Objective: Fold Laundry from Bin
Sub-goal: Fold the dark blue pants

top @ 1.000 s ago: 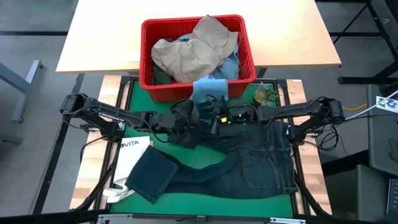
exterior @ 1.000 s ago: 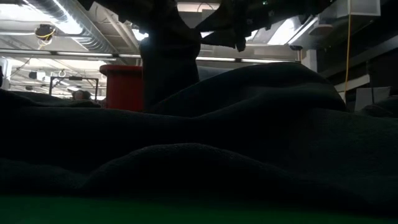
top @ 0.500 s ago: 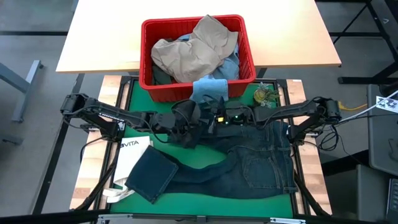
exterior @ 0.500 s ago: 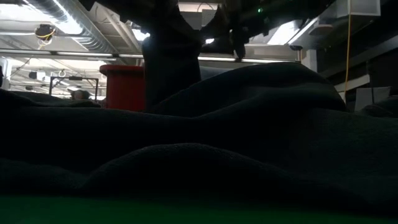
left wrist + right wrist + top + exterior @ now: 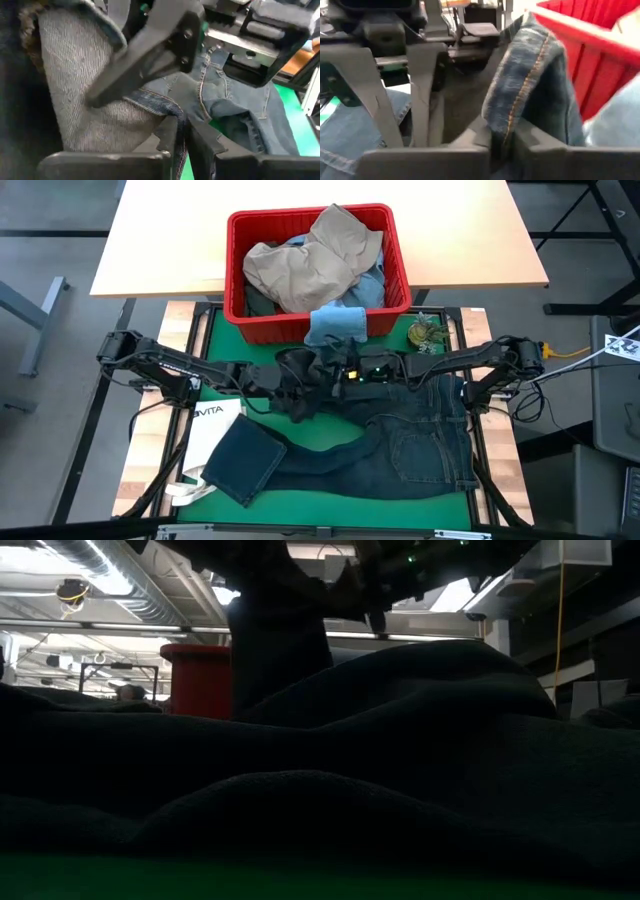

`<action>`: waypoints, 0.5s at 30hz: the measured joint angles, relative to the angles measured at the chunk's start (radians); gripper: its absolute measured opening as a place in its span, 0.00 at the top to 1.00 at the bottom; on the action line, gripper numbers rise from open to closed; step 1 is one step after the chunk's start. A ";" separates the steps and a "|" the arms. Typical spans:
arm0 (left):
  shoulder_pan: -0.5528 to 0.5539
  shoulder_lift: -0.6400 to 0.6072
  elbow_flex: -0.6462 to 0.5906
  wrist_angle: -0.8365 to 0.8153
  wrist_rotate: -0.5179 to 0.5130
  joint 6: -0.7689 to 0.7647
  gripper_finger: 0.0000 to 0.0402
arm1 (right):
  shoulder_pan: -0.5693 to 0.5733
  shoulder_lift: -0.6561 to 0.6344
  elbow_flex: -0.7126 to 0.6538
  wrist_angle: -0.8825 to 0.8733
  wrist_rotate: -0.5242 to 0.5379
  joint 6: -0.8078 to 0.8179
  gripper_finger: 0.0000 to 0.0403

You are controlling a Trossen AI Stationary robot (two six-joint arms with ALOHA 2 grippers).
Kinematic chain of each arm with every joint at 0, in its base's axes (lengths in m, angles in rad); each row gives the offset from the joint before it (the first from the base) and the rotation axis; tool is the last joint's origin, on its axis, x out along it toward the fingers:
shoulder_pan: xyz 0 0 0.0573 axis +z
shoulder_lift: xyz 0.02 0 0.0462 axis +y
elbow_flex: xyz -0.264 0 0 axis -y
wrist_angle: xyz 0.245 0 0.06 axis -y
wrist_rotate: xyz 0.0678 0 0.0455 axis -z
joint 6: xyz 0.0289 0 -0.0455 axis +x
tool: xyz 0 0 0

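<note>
Dark navy jeans (image 5: pixel 400 440) lie spread on the green mat, one leg folded back at the near left (image 5: pixel 240 465). A bunched part of them (image 5: pixel 300 370) is raised at the mat's middle, just in front of the red bin (image 5: pixel 232 270). There my left gripper (image 5: pixel 298 383) and my right gripper (image 5: pixel 335 372) meet, both shut on that denim. The bin holds tan trousers (image 5: pixel 310 265) and other laundry. A light blue cloth (image 5: pixel 335 323) hangs over its near rim. My left gripper pinches a stitched hem edge of the jeans (image 5: pixel 172 112) between its two fingers (image 5: pixel 165 142), coming nearly level from the table's left. The denim rises above the fingers, turned inside out. My right gripper pinches a seamed edge with orange stitching (image 5: pixel 512 115) between its fingers (image 5: pixel 535 135), coming nearly level from the table's right. That fold stands up above the fingers, lifted off the mat.
A white tote bag (image 5: pixel 205 430) lies under the folded leg at the near left. A small green and yellow object (image 5: pixel 425 332) sits at the mat's far right, beside the bin. In the low view the jeans (image 5: pixel 400 760) fill the foreground.
My right gripper has moved a little toward my left gripper and shut on the raised denim. My left gripper has kept its place and its hold. The rest of the jeans lies as before.
</note>
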 joint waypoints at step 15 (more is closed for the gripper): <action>-0.038 -0.152 0.002 0.037 0.026 0.168 0.65 | -0.006 0.001 0.228 -0.008 -0.045 -0.219 0.99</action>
